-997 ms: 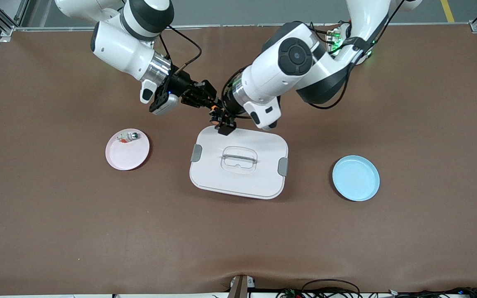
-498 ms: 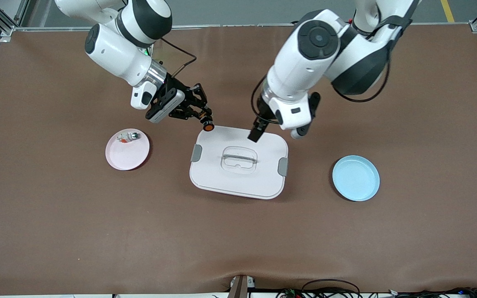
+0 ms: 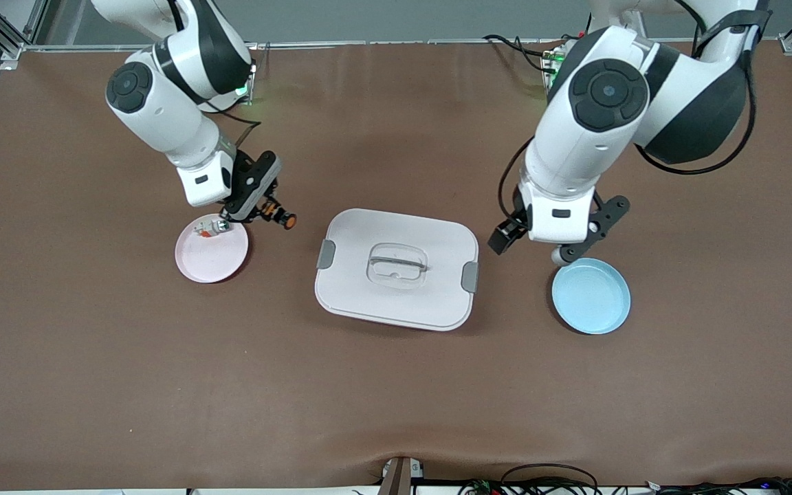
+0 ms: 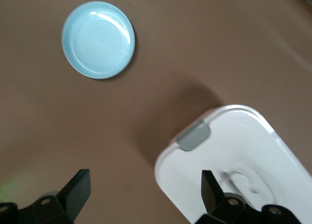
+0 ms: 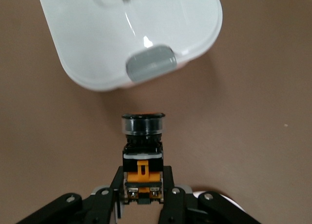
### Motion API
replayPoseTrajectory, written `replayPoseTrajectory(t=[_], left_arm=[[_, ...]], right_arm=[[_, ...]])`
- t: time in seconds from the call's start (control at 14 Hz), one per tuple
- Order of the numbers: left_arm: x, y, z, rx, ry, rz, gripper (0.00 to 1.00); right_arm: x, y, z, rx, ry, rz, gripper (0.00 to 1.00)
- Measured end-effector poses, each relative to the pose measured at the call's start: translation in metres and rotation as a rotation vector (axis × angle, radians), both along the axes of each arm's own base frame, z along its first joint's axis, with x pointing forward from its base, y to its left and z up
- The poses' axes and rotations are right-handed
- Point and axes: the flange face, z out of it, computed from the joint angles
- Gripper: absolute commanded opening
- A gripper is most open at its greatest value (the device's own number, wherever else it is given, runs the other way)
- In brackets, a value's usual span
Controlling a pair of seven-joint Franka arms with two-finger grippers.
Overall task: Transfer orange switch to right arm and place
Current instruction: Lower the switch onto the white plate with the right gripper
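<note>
The right gripper [image 5: 143, 197] was clenched on the orange switch [image 5: 143, 155], its black fingers pinching the blocky orange and black body while the round dark button end, ringed in glossy clear plastic, stuck out past the fingertips. In the front view the switch [image 3: 282, 218] hung above the brown table [image 3: 396, 399] just beside the pink plate [image 3: 212, 256], between that plate and the white box [image 3: 396, 269]. The fingers' bases were cut off at the edge of the right wrist view.

A small whitish-clear part [image 3: 212, 227] with green and red bits lay on the pink plate, partly under the right arm's wrist.

The white box was a smooth rounded rectangle with a clear recessed handle [image 3: 397, 264] and grey side clips [image 5: 150, 62]. No writing could be read anywhere.

The left gripper [image 4: 142, 192] stood released, fingers spread wide with nothing between them, over the table between the box and the glossy, faintly ringed blue plate [image 3: 590, 296].
</note>
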Motion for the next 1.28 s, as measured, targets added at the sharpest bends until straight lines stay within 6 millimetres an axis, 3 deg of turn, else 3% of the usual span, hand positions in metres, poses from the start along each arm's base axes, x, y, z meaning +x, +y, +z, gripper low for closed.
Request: replayPoseTrajectory(t=[0.21, 0.43, 0.93, 1.28], left_arm=[[0.004, 0.041, 0.007, 0.078, 0.046, -0.074, 1.00], [0.008, 0.080, 0.019, 0.111, 0.071, -0.219, 1.00], [0.021, 0.167, 0.042, 0.092, 0.092, -0.493, 1.00], [0.028, 0.220, 0.053, 0.087, 0.086, -0.498, 1.00]], right_arm=[[0.008, -0.029, -0.006, -0.055, -0.031, 0.182, 0.00], [0.018, -0.073, -0.020, -0.075, -0.076, 0.330, 0.00], [0.010, -0.161, -0.114, -0.111, -0.089, 0.458, 0.00], [-0.003, -0.194, -0.168, -0.117, -0.069, 0.483, 0.00]])
